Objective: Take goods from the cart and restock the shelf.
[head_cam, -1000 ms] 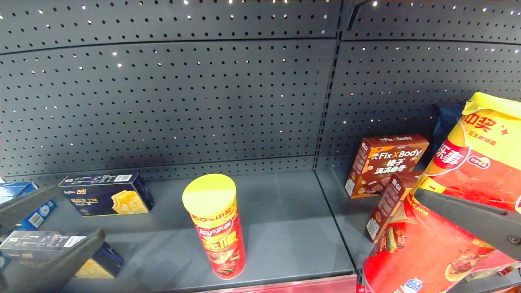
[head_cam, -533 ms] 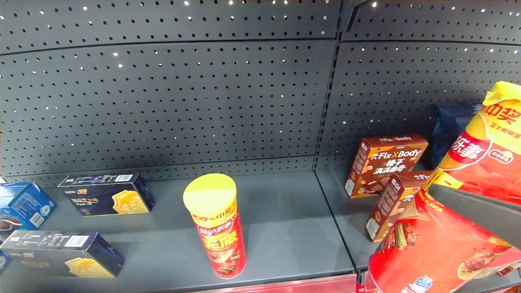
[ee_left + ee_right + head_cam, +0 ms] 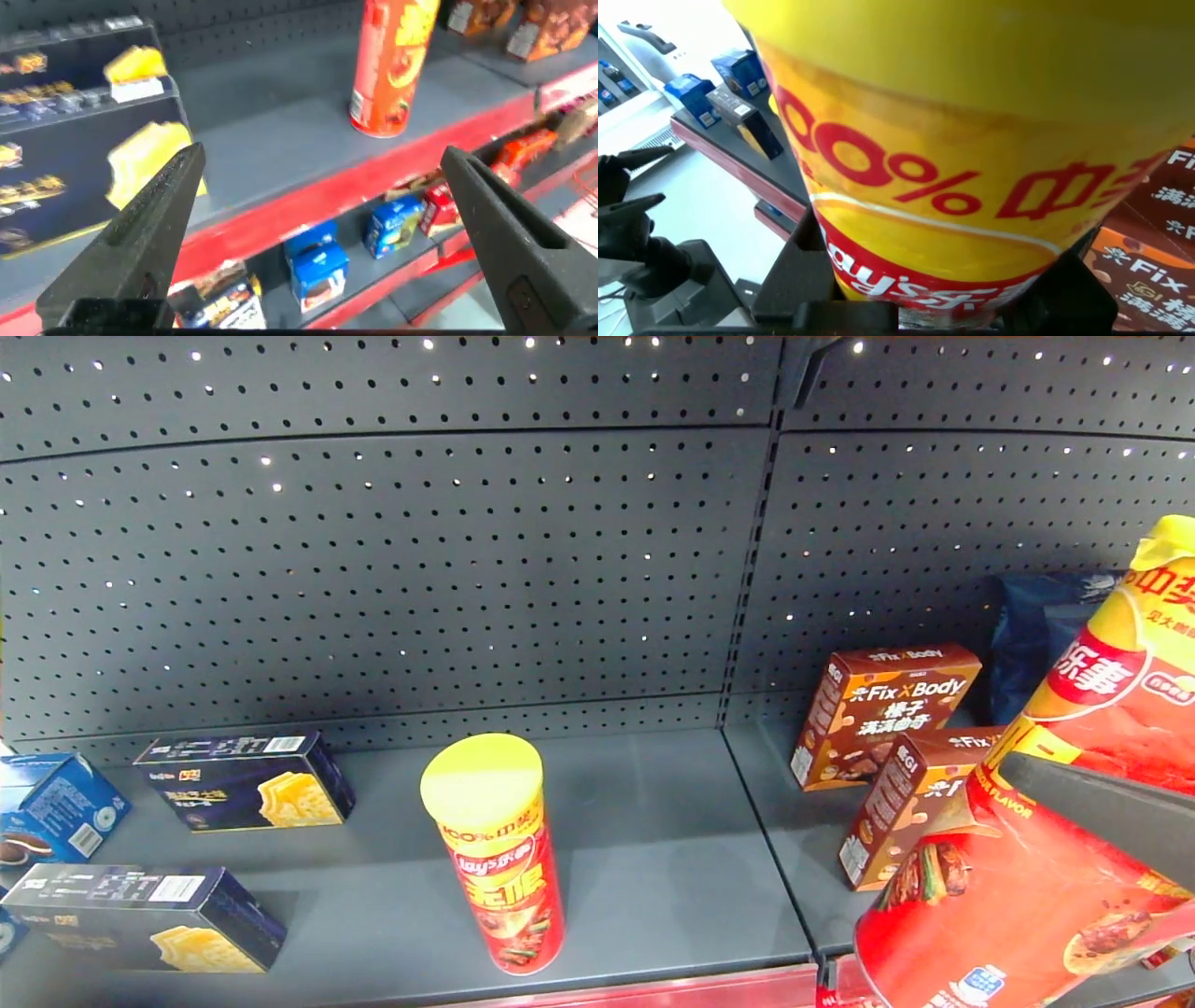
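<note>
A large red and yellow chip can is at the far right, in front of the shelf's right bay, with my right gripper shut on it. In the right wrist view the can sits between the gripper's two fingers. My left gripper is open and holds nothing, just off the grey shelf's red front edge. A red chip can with a yellow lid stands upright near the front middle of the shelf; the left wrist view shows the can beyond the fingers.
Two brown boxes stand in the right bay, with a dark blue bag behind them. Two dark blue boxes and a blue cookie box sit at the left. Packed goods fill the lower shelf.
My left gripper has drawn back out of the head view. The right gripper has carried the chip can a little to the right, uncovering more of the front brown box.
</note>
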Motion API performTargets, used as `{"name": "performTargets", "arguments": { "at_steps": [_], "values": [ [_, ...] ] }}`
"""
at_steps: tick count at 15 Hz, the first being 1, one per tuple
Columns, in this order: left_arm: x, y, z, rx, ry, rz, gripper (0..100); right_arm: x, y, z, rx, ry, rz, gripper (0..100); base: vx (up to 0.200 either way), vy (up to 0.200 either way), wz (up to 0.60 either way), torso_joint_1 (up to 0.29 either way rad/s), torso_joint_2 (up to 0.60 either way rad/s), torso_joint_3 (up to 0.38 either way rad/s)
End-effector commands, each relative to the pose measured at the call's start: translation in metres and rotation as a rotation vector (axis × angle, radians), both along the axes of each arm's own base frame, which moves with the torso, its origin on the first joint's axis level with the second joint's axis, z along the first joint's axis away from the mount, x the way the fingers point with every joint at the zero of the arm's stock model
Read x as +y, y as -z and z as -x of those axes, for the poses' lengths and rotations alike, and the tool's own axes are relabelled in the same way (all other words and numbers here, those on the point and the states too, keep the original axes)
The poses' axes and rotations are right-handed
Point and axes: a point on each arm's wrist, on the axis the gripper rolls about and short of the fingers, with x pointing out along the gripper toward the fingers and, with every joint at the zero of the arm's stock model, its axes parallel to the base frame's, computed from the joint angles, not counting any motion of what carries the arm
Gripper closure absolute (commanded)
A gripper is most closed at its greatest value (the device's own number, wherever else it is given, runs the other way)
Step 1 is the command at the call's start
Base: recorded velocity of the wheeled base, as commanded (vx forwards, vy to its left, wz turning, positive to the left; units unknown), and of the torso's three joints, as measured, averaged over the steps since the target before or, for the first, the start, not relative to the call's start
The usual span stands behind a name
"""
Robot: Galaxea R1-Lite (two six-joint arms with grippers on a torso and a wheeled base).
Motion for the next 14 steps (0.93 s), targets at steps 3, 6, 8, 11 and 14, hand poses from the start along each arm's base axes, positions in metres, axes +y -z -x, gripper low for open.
{"name": "performTargets", "arguments": {
  "at_steps": [3,6,8,11,14],
  "values": [
    [0.002,0.002,0.0,0.014,0.124,0.041,0,-0.004,-0.001,0.003,-0.008,-0.001,-0.01,100,0.0,0.0,0.0,0.0,0.0,0.0],
    [0.003,0.002,0.0,0.017,0.178,0.045,0,-0.012,0.001,0.008,-0.016,0.001,-0.023,100,0.0,0.0,0.0,0.0,0.0,0.0],
    [0.003,0.003,-0.001,0.016,0.176,0.048,0,-0.018,0.008,0.011,-0.013,0.001,-0.018,100,0.0,0.0,0.0,0.0,0.0,0.0],
    [0.003,0.004,-0.001,-0.004,0.178,0.014,0,-0.02,0.01,0.012,-0.012,0.002,-0.019,100,0.0,0.0,0.0,0.0,0.0,0.0],
    [0.003,0.004,-0.001,-0.008,0.161,0.005,0,-0.019,0.008,0.012,-0.014,0.001,-0.02,100,0.0,0.0,0.0,0.0,0.0,0.0]
  ]
}}
